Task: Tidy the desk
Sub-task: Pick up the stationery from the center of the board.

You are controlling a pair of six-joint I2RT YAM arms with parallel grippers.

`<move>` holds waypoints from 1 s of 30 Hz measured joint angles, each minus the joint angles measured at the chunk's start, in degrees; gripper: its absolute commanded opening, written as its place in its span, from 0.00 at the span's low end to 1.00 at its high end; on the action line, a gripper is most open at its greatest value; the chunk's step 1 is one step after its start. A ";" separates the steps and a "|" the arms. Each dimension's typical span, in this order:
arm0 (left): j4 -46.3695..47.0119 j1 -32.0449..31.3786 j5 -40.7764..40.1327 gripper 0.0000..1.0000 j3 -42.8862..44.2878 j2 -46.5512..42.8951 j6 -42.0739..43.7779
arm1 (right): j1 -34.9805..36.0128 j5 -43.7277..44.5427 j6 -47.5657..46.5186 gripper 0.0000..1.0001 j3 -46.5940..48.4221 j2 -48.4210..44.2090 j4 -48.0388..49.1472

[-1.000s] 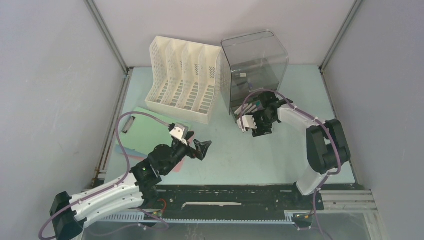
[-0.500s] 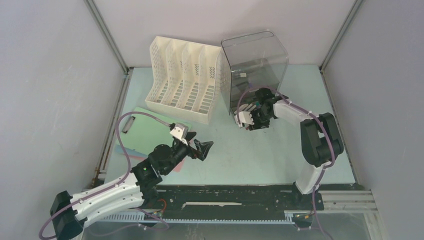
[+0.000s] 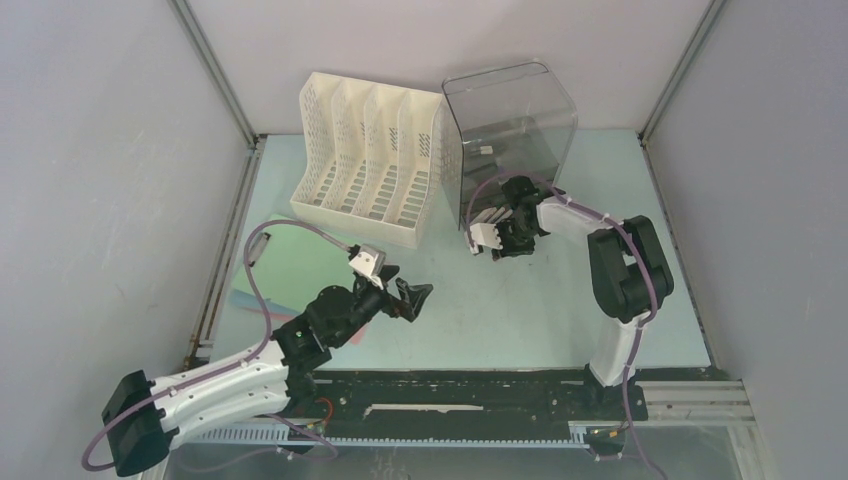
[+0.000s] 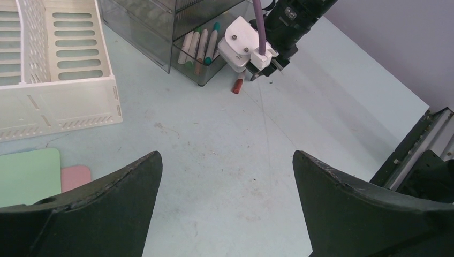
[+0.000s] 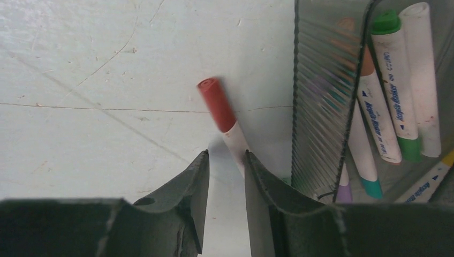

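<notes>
Robot test lab, not real office. Small booth: plain grey walls (image 3: 100,200) on three sides, metal rails (image 3: 215,70) in corners. Two robot arms, left arm (image 3: 220,385) and right arm (image 3: 622,270), bolted to black strip (image 3: 450,392) at near edge of pale green counter (image 3: 560,300). Purple cables (image 4: 259,21) loop off arms. Counter dressed up like office desk: white file rack (image 3: 365,160), clear box (image 3: 510,125) with markers (image 5: 393,101), green clipboard (image 3: 300,262).

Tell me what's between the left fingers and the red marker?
Nothing: the left wrist view shows only bare desk between the left fingers and the red marker.
</notes>
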 measured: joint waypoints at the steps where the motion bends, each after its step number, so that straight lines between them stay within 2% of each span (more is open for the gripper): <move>1: 0.15 0.02 0.11 1.00 0.00 0.26 -0.04 | 0.00 0.02 0.00 0.35 0.02 0.13 -0.17; 7: 0.90 0.02 0.57 1.00 0.00 1.90 -0.48 | 0.00 0.28 0.02 0.26 0.66 0.74 -1.11; 13: 2.27 0.02 1.57 1.00 0.02 3.85 -1.03 | 0.00 0.35 -0.02 0.22 0.90 0.83 -2.29; 23: 2.71 0.00 2.10 1.00 0.02 4.20 -1.79 | 1.11 0.15 -0.04 0.30 1.03 0.83 -6.27; 30: 2.99 0.02 2.40 1.00 0.02 3.30 -3.41 | 2.34 0.44 -0.02 0.29 0.37 0.90 -7.19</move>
